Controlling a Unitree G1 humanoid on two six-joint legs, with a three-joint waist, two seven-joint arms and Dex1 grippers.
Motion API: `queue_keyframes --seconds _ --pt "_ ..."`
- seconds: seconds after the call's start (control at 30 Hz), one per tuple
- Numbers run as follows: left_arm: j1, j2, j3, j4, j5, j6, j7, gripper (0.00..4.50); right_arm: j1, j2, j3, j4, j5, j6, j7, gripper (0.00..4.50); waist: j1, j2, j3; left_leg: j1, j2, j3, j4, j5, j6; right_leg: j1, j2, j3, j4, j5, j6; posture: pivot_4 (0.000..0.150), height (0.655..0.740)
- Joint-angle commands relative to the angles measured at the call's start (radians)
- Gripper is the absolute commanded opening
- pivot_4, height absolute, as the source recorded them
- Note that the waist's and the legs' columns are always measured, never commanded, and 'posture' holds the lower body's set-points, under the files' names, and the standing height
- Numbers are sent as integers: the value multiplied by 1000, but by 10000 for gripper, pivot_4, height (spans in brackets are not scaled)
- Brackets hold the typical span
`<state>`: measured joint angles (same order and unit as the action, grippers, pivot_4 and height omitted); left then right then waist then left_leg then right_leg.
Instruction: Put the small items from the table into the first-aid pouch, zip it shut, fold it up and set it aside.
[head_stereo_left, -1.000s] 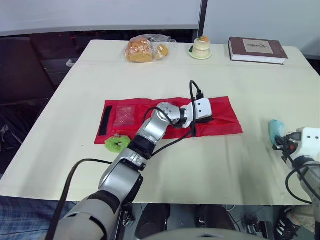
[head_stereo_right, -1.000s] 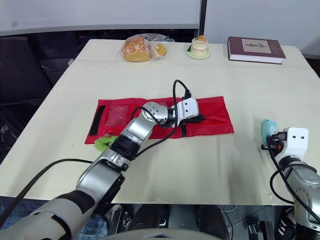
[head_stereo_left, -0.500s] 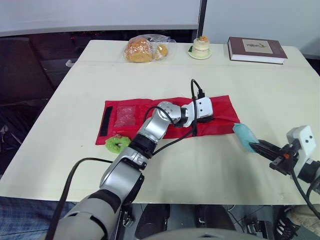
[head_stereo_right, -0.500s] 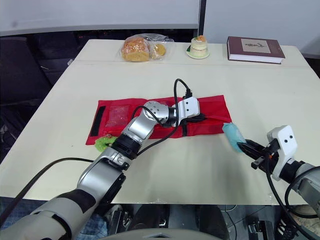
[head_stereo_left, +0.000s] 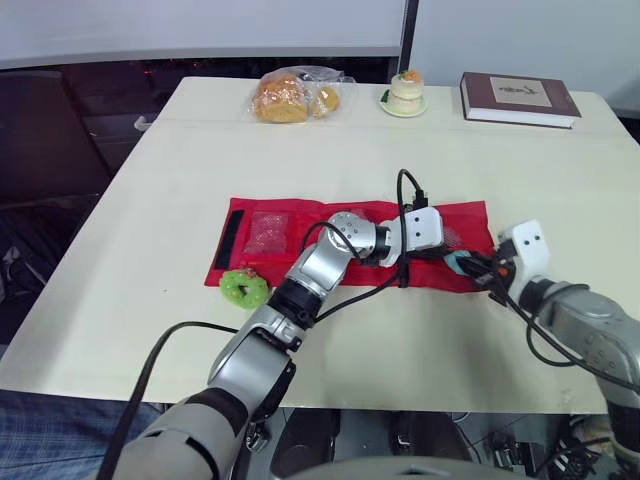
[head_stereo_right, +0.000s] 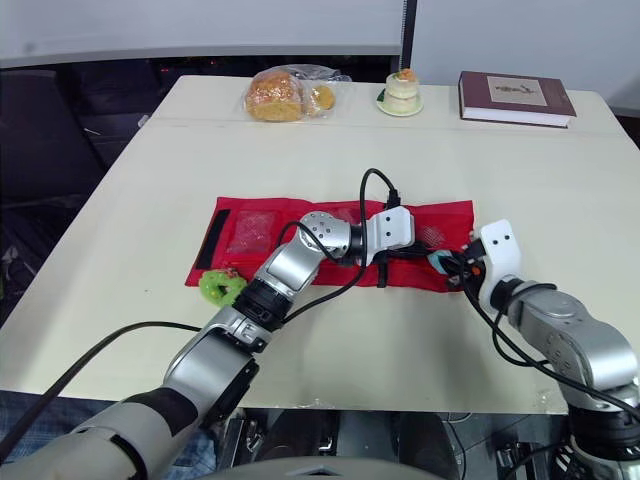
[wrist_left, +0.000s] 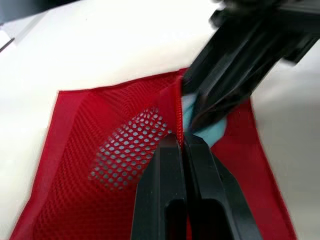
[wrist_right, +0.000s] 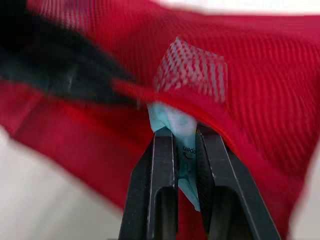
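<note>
The red first-aid pouch lies unfolded flat across the middle of the table. My left gripper is shut on the edge of its red mesh pocket near the pouch's right end, holding that edge up. My right gripper is shut on a light blue packet and meets the left gripper there. The packet's tip sits at the pocket's mouth, partly under the red edge. A green round item lies on the table by the pouch's front left corner. A pink pack shows inside the left mesh pocket.
A bag of bread, a small cake on a plate and a dark red book stand along the far edge. A black strip runs down the pouch's left end. Bare tabletop lies in front of and to the left of the pouch.
My right gripper has swung in from the table's right edge to the pouch's right end, carrying the blue packet to the pocket's mouth. The left gripper keeps its hold. The camera has shifted slightly.
</note>
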<state>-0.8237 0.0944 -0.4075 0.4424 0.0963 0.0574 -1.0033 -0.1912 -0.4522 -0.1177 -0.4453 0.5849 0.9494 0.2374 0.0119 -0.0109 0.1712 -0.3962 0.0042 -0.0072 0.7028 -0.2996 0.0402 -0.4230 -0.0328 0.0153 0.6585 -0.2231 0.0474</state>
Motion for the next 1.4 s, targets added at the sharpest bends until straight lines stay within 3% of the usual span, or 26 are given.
queue_keyframes --seconds 0.03,0.13,0.17,0.23,0.3,0.5,0.7,0.8,0.83,0.87,0.9,0.93,1.03,1.13,1.2,1.37,1.4 --pt "3 -20 -19 -44 -9 -2 0 0 -68 126 -41 15 -14 -21 -130 286 -1 0 0 0 0 0 0 0 0 0 0 0 1 0 0 1500 7400" --pt "1 -27 -20 -27 -6 -5 9 0 -65 150 -27 5 -43 -33 -135 286 2 1 0 0 0 0 0 0 0 -1 0 0 1 0 0 1500 7400" --pt "-2 -28 -18 -19 -6 -6 14 0 -54 142 -19 -6 -46 -29 -124 9977 2 1 0 -1 -1 0 0 0 0 -1 -1 0 1 0 0 1500 7400" --pt "-10 -35 -10 1 -6 -4 28 0 -25 119 -10 -33 -53 -27 -102 19081 2 1 0 -1 -1 1 0 0 0 -1 -1 0 0 0 0 1500 7400" --pt "-23 -42 1 26 -9 -6 42 0 37 56 -3 -81 -51 -25 -41 25207 3 1 -1 -1 -1 1 0 0 0 -1 -1 0 0 0 0 1500 7400" --pt "-41 -56 17 65 -18 -14 52 0 160 -63 -25 -177 -53 -99 95 25207 -12 2 -1 -1 -2 0 0 0 0 -1 -1 0 0 0 1 1500 7400" --pt "-55 -87 23 101 -30 -32 59 0 302 -81 -183 -282 34 -149 168 25207 -11 2 -1 0 -2 -1 0 0 0 0 0 0 1 -1 1 1500 7400" --pt "-68 -120 44 112 -61 -20 59 0 333 -69 -273 -258 63 -135 144 33000 -6 2 -1 0 -2 0 1 0 0 0 -1 1 1 0 1 1500 7400" --pt "-71 -132 55 109 -78 -16 54 5887 335 -64 -298 -248 77 -129 131 40834 -5 2 -1 0 -2 1 1 0 0 0 -1 1 1 0 1 1500 7400" --pt "-72 -138 64 101 -97 11 41 6129 332 -56 -314 -236 84 -124 115 43424 -3 2 -1 0 -2 1 1 0 0 0 -1 1 1 0 1 1500 7400" --pt "-71 -133 68 93 -104 12 31 9408 326 -44 -324 -213 80 -118 92 45000 -3 2 -1 0 -2 1 1 0 0 0 -1 1 1 0 1 1500 7400" --pt "-69 -126 76 87 -109 12 28 16085 323 -35 -328 -191 74 -112 71 45000 -3 2 -1 0 -2 1 1 0 0 0 -1 1 1 0 1 1500 7400" --pt "-58 -98 109 59 -150 72 12 29330 325 -34 -308 -148 45 -100 44 45000 -5 2 -1 1 -1 1 1 0 0 0 0 1 2 -1 1 1500 7400" --pt "7 20 156 -67 -261 133 -144 43254 299 -20 -244 -94 36 -105 57 45000 -21 3 -1 1 -1 1 1 0 0 0 1 1 3 -1 1 1500 7400" --pt "64 125 191 -194 -353 202 -250 44709 269 -9 -200 -45 23 -95 51 45000 -37 3 -1 2 2 2 0 0 0 0 2 3 3 0 0 1500 7400" --pt "179 320 239 -384 -449 299 -343 44709 232 -21 -130 27 -17 -116 88 45000 -38 4 -1 4 2 2 0 1 -1 0 2 3 4 0 0 1500 7400" --pt "207 360 260 -424 -477 320 -354 45000 218 -19 -125 39 -18 -117 93 39025 -38 4 -1 5 2 3 0 1 -1 1 2 5 3 0 0 1500 7400"
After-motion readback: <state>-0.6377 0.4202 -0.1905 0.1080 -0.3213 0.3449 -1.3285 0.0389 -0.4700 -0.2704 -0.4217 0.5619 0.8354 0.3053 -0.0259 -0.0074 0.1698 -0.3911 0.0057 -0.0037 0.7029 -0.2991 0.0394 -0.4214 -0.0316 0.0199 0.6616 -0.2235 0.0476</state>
